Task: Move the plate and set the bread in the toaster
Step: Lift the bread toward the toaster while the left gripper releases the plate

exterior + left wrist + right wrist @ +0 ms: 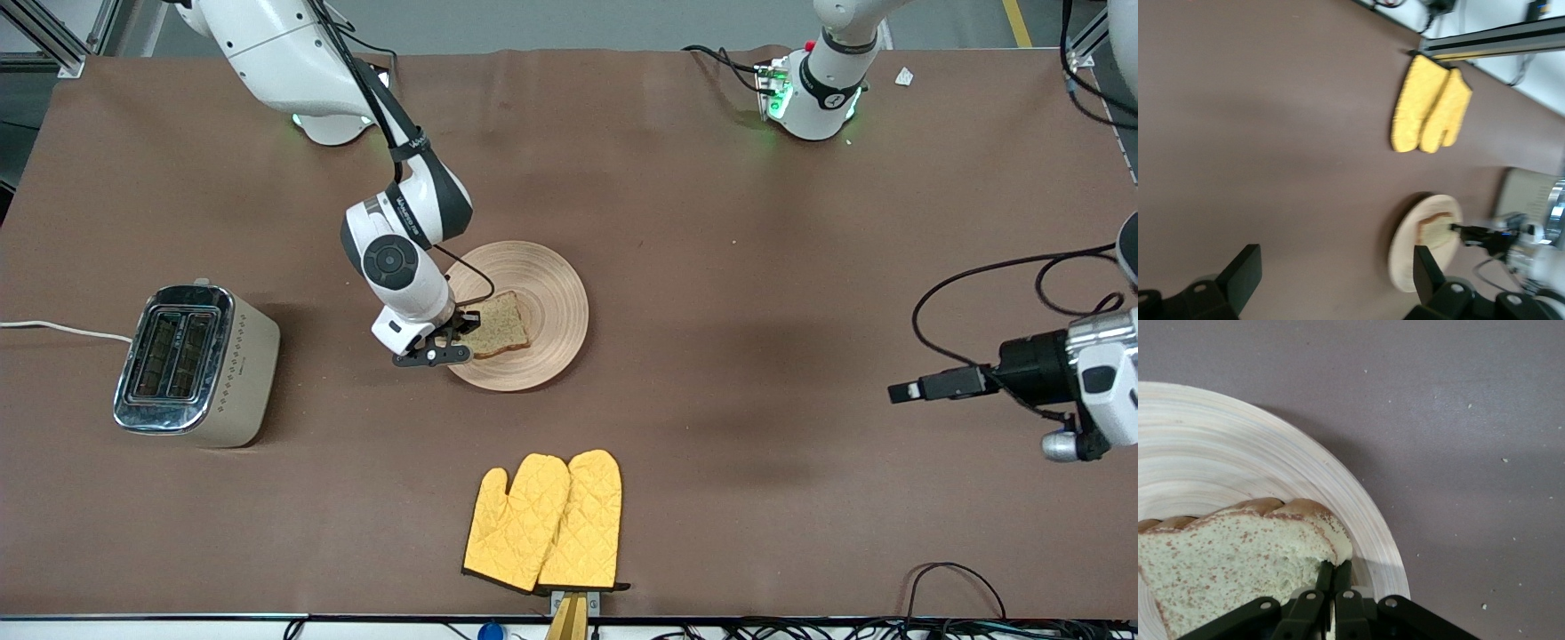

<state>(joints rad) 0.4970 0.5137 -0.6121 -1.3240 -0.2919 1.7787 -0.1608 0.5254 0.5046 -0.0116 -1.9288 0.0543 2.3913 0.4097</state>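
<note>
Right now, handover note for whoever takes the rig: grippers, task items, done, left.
Right gripper: down at the edge of the bread that faces the toaster, fingers pinched together on that edge.
Left gripper: open, holding nothing, moving over bare table at the left arm's end.
Plate: mid-table, bread lying on it.
Toaster: toward the right arm's end, both slots showing no bread.
Yellow oven mitts: nearer the front camera than the plate, untouched.
Done: grasp on the bread.
Left: lift the bread, carry it to the toaster, drop it in a slot.
</note>
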